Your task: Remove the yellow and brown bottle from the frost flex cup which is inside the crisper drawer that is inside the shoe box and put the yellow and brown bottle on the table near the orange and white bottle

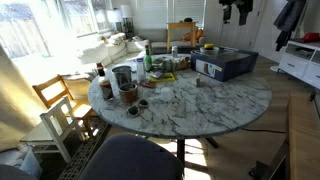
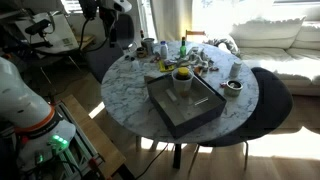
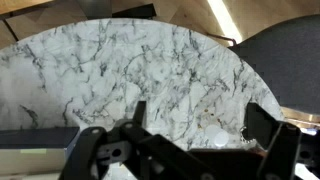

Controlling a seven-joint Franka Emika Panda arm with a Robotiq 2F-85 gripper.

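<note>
The yellow and brown bottle (image 2: 183,73) stands upright in a clear cup (image 2: 182,84) inside the dark navy shoe box (image 2: 185,105), which sits on the round marble table (image 2: 125,85). The bottle (image 1: 209,47) and the box (image 1: 225,66) also show at the far right of the table (image 1: 200,105) in an exterior view. In the wrist view my gripper (image 3: 200,125) is open and empty, high above bare marble (image 3: 130,70). A corner of the box (image 3: 30,137) lies at its lower left. The bottle is hidden in the wrist view.
Metal cans, bottles and small items cluster on the table's far part (image 2: 160,48), also seen in an exterior view (image 1: 125,80). A black chair (image 2: 272,95) stands at the table's edge and shows in the wrist view (image 3: 285,50). A wooden chair (image 1: 62,105) stands nearby. A small white container (image 3: 210,140) lies under the gripper.
</note>
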